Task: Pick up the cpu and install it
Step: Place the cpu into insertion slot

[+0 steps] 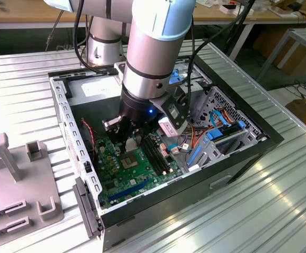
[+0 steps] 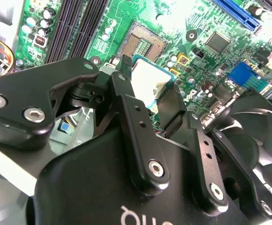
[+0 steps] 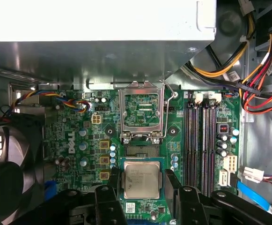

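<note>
End effector [image 3: 142, 176]: grasping cpu [image 3: 142, 183] by two opposite edges, hanging over green board [image 3: 79, 140] beside open socket [image 2: 143, 44]. Black fingers [image 3: 108, 199] are hiding cpu's near edge; contact with board cannot be told.

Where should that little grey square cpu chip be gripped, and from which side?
Take the small flat square cpu with the dull grey metal top by two opposite side edges, from straight above: it is thin and flat, so only the edges offer purchase. The black gripper clamps it so.
</note>
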`<state>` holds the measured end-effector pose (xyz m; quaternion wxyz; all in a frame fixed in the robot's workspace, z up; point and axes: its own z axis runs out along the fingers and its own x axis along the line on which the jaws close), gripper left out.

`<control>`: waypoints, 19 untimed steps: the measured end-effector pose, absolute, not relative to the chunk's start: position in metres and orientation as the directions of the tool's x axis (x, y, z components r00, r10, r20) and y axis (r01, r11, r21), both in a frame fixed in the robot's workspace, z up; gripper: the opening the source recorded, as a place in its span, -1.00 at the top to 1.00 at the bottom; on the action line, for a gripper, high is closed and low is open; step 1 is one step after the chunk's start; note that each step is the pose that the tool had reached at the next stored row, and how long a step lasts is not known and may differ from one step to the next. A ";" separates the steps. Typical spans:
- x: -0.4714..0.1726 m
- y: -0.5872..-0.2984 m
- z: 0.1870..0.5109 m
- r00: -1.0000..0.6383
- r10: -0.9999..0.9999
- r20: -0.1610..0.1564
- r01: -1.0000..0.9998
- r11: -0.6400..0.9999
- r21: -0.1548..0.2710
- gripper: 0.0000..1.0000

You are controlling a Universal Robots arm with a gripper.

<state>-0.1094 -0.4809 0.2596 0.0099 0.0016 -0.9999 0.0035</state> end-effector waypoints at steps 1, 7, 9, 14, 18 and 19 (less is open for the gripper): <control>-0.109 -0.481 0.258 -1.000 -0.003 0.019 -0.003 1.000 -0.007 0.05; -0.109 -0.483 0.245 -1.000 -0.003 0.019 -0.003 1.000 -0.008 0.05; -0.109 -0.484 0.243 -1.000 -0.003 0.019 -0.003 1.000 -0.007 0.05; -0.107 -0.485 0.237 -1.000 -0.003 0.019 -0.003 1.000 -0.010 0.05; -0.107 -0.485 0.234 -1.000 -0.003 0.016 -0.003 1.000 -0.011 0.05; -0.107 -0.484 0.232 -1.000 -0.003 0.015 -0.003 1.000 -0.010 0.05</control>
